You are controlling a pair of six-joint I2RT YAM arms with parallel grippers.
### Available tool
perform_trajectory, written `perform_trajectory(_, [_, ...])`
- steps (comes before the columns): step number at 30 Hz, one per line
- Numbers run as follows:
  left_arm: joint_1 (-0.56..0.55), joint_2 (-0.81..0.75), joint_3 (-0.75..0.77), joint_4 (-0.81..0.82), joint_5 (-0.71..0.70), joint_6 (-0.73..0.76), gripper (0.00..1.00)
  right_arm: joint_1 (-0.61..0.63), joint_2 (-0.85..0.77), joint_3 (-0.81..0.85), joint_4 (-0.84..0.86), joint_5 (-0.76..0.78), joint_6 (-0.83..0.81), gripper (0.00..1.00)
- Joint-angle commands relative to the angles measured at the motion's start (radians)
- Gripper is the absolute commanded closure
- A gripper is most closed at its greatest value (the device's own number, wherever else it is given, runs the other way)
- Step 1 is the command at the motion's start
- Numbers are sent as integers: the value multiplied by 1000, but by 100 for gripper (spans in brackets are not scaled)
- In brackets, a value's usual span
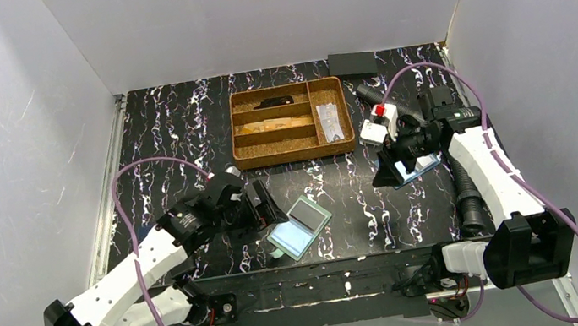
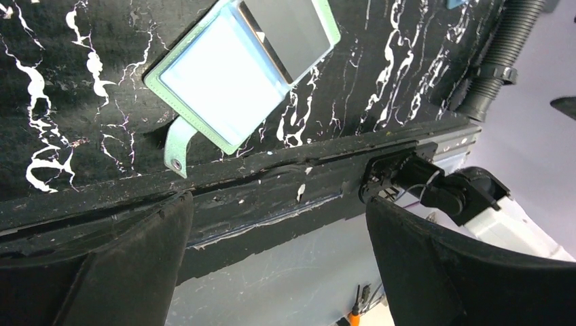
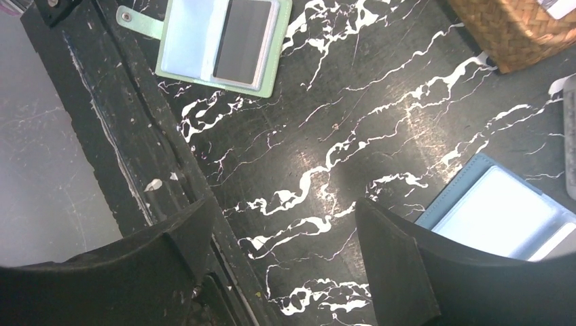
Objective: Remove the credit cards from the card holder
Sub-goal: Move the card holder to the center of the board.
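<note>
The teal-green card holder point(image 1: 299, 226) lies open and flat near the table's front edge, its tab point(image 2: 178, 146) pointing toward that edge. A dark credit card point(image 3: 243, 42) sits inside one clear pocket; the other pocket point(image 2: 224, 81) shows only pale glare. My left gripper point(image 1: 264, 207) hovers just left of the holder, open, with nothing between its fingers point(image 2: 122, 272). My right gripper point(image 1: 394, 170) is open and empty too, well to the right of the card holder, above bare table beside a blue holder point(image 3: 499, 210).
A wicker tray point(image 1: 290, 122) with compartments stands at the back middle. A black box point(image 1: 352, 63) sits at the back right. A corrugated black hose point(image 1: 470, 197) runs along the right arm.
</note>
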Motion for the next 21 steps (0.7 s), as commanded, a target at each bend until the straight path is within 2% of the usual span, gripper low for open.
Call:
perform_trajectory(1, [-35, 51, 5, -29, -84, -91, 2, -5, -27, -25, 6, -5, 2, 15])
perform_trajectory(12, [-81, 170, 21, -30, -89, -171, 4, -5, -31, -64, 22, -5, -3, 14])
perform_trajectory(21, [-133, 230, 1, -16, -92, -321, 5, -5, -18, -85, 66, -28, 17, 14])
